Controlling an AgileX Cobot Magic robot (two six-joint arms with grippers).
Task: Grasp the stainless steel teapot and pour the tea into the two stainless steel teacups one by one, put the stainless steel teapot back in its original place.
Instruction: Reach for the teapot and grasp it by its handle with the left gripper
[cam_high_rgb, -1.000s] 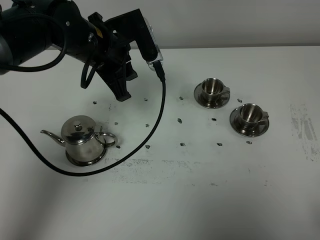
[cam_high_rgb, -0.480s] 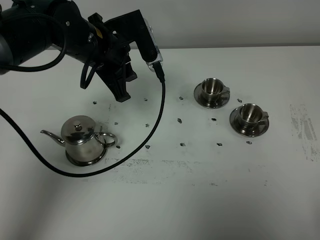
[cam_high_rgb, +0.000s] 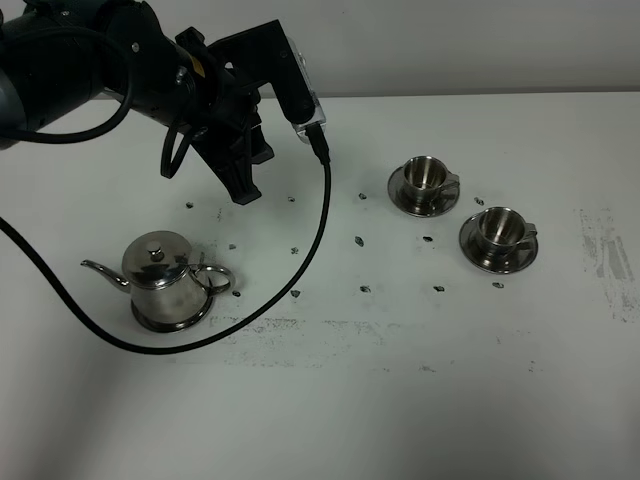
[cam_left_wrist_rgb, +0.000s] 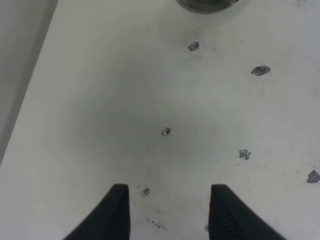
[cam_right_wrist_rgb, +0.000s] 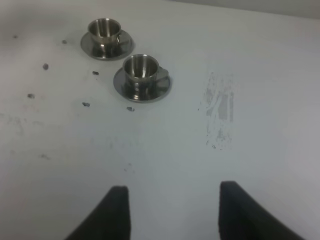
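The stainless steel teapot (cam_high_rgb: 165, 282) stands upright at the left front of the white table, spout to the left, loop handle to the right. The two stainless steel teacups sit on saucers at the right: one farther back (cam_high_rgb: 424, 177) (cam_right_wrist_rgb: 104, 31), one nearer (cam_high_rgb: 498, 231) (cam_right_wrist_rgb: 141, 69). My left gripper (cam_high_rgb: 243, 185) (cam_left_wrist_rgb: 169, 192) hangs open and empty above the table, behind and to the right of the teapot. My right gripper (cam_right_wrist_rgb: 170, 192) is open and empty, well short of the cups; it is outside the exterior high view. No tea is visible.
A black cable (cam_high_rgb: 300, 270) loops from the left arm over the table, passing right of the teapot. Small dark marks (cam_high_rgb: 360, 241) dot the table's middle. A scuffed grey patch (cam_high_rgb: 605, 260) (cam_right_wrist_rgb: 220, 112) lies at the right.
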